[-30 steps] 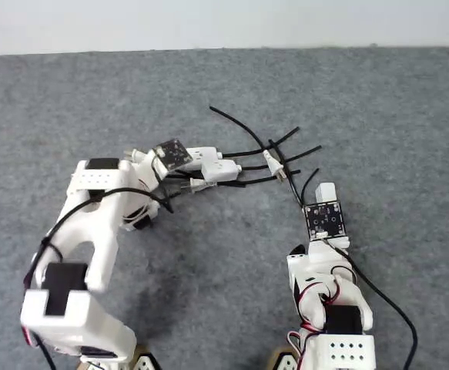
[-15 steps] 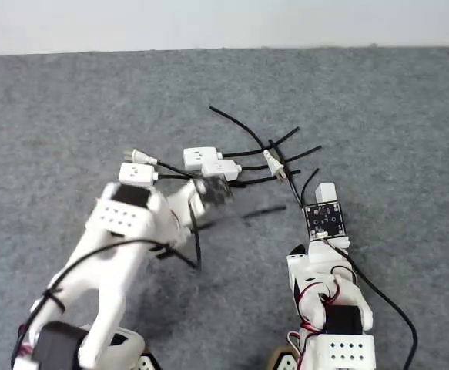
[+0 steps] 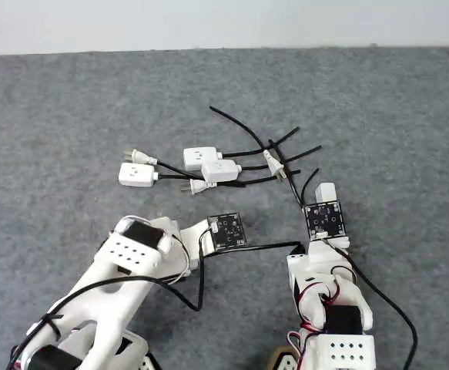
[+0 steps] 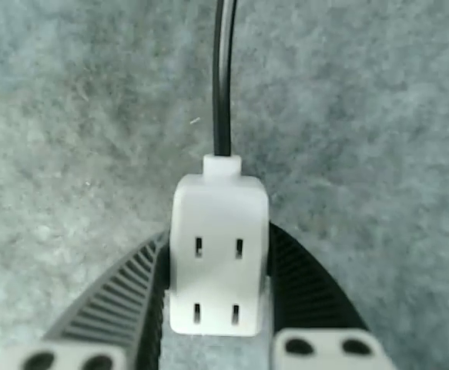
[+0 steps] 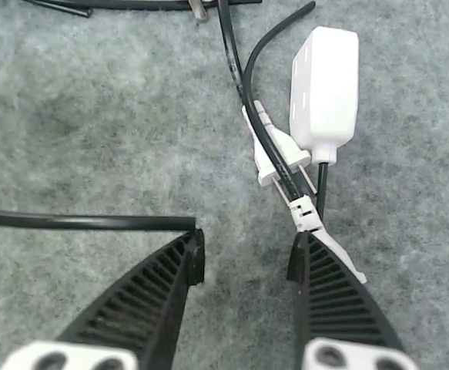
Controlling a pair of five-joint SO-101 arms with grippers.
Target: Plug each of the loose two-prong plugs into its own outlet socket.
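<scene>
Grey carpet surface (image 3: 393, 123) below a pale wall. A second ago your left arm (image 3: 132, 250) was up in the tangle at the upper middle of the high view. Now it is drawn back to the lower centre, and a socket (image 4: 220, 254) has come with it. The socket's cable (image 3: 270, 247) trails right across the lower frame toward your right arm (image 3: 320, 270). This reads as one socket pulled free of the pile and ready to take a plug. None of the plugs looks seated yet.

Three sockets remain in the upper middle, among them the leftmost socket (image 3: 137, 175). A loose plug (image 3: 195, 185) lies just beside the group's lower edge.

Your left fingers (image 4: 132, 301) are closed on the socket's two sides. Its slotted face is turned to the wrist camera and its lead runs straight away.

Your right fingers (image 5: 159, 293) stand wide apart and hold nothing. A second plug (image 5: 274, 154) and a white socket (image 5: 324, 85) lie just ahead of them. A black cable end (image 5: 85, 222) stops at one fingertip, and another lead runs down to the other. You cannot tell from here whether that lead touches the fingertip.
</scene>
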